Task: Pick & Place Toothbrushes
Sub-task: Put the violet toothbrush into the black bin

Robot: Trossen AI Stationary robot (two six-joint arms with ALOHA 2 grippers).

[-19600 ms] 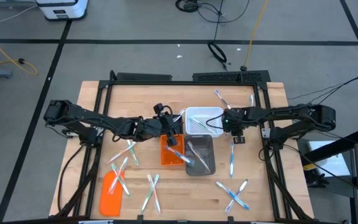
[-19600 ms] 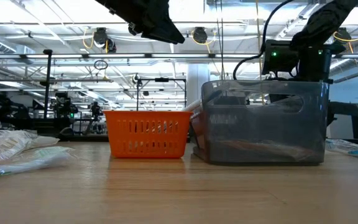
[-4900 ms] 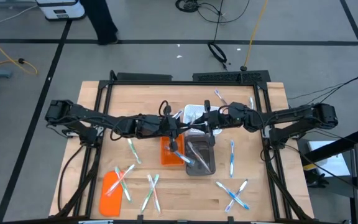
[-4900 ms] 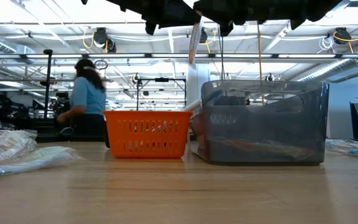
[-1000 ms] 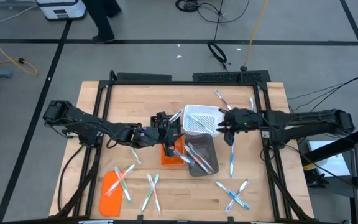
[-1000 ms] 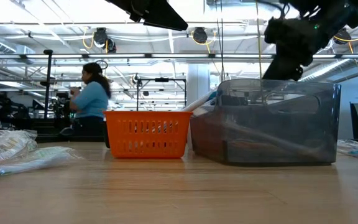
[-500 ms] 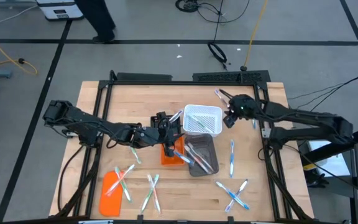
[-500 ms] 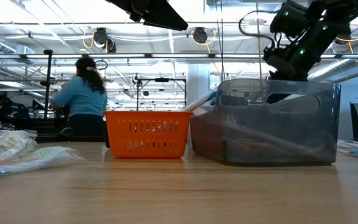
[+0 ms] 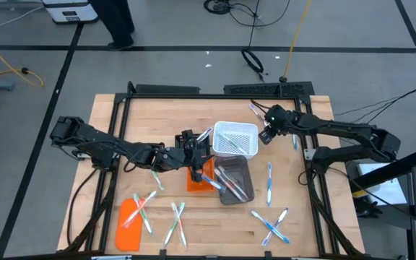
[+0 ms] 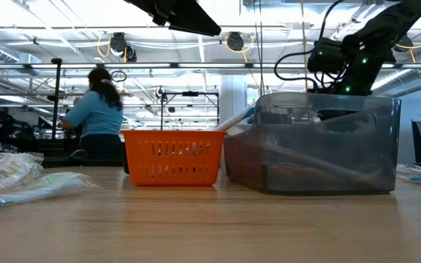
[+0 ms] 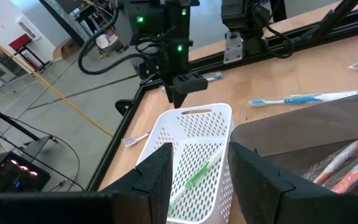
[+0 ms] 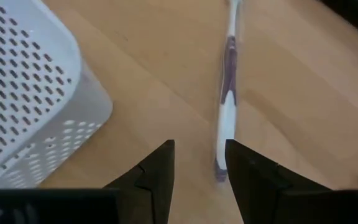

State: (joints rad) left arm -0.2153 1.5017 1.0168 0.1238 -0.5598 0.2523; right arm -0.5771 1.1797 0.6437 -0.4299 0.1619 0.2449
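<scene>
One person [image 10: 97, 113] beyond the wooden table [image 9: 150, 112].

White perforated basket [image 9: 236, 139], orange bin [image 10: 172, 157]

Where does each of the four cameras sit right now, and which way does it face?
High view: overhead, straight down on the table; both arms show, left gripper by the orange bin, right gripper beside the white basket.
Low view: table height, level past the orange bin and grey bin into the room; arms overhead.
Left wrist view: past its open fingers into the white basket, right arm beyond.
Right wrist view: down past its open fingers at a purple toothbrush.
Shared: both wrist views show the white basket.
</scene>
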